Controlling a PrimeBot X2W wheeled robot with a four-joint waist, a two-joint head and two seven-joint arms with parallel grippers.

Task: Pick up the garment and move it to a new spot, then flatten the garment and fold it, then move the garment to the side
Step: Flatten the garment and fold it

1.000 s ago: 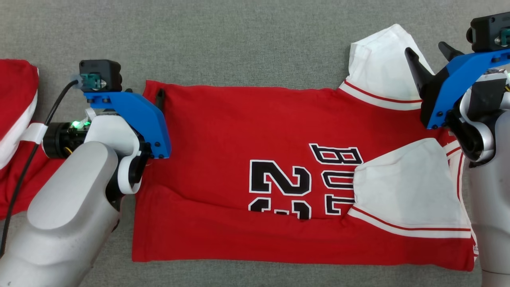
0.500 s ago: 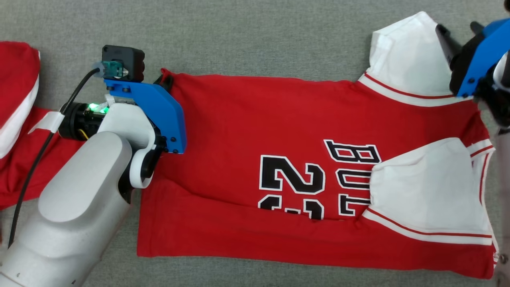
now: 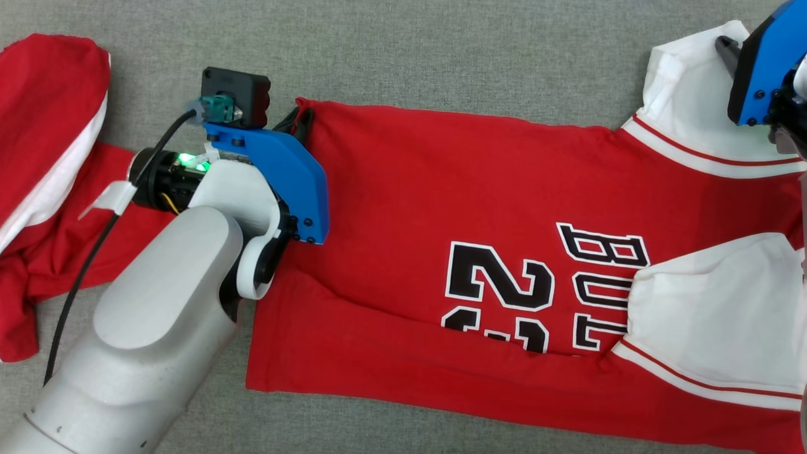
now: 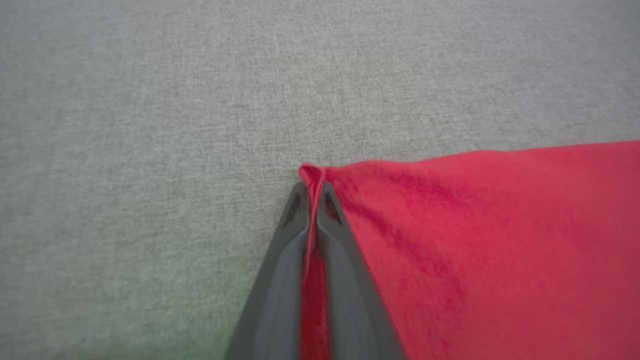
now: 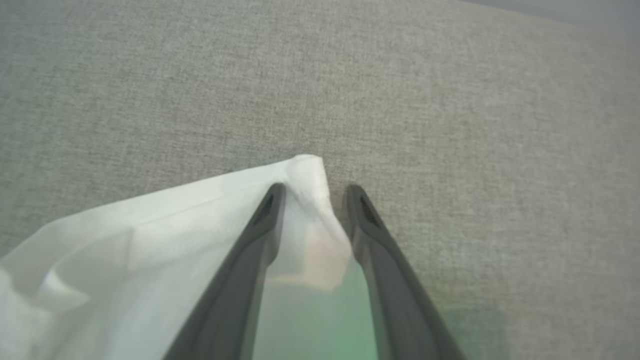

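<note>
A red basketball jersey, the garment [image 3: 504, 208], lies spread lengthwise across a grey cloth-covered surface [image 3: 441, 50]. Its hem is toward the surface's left side and its shoulders toward the right. The strip of the garment nearest the robot is turned up over the body and hides the lower half of the black lettering [image 3: 504, 290].

One white sleeve [image 3: 693, 107] sticks out at the far right. The other sleeve [image 3: 706, 315] is folded inward over the chest.

The left gripper [image 4: 311, 192] is at the garment's far left corner. Its two dark fingers are pressed together with a pinch of red hem between them. The cloth rises slightly to that point, so the corner appears to be lifted off the surface.

The right gripper [image 5: 315, 192] is at the tip of the outstretched white sleeve. Its fingers are apart, and the sleeve's corner lies in the gap between them, not yet squeezed.

With one far corner held and the other straddled, the arms look set to take the whole far edge together. That would let them pull it taut or carry it over in a fold. Closing on the sleeve tip seems the likely next need.

A second red-and-white garment [image 3: 44, 157] lies crumpled at the left, partly under the left arm and apart from the jersey.
</note>
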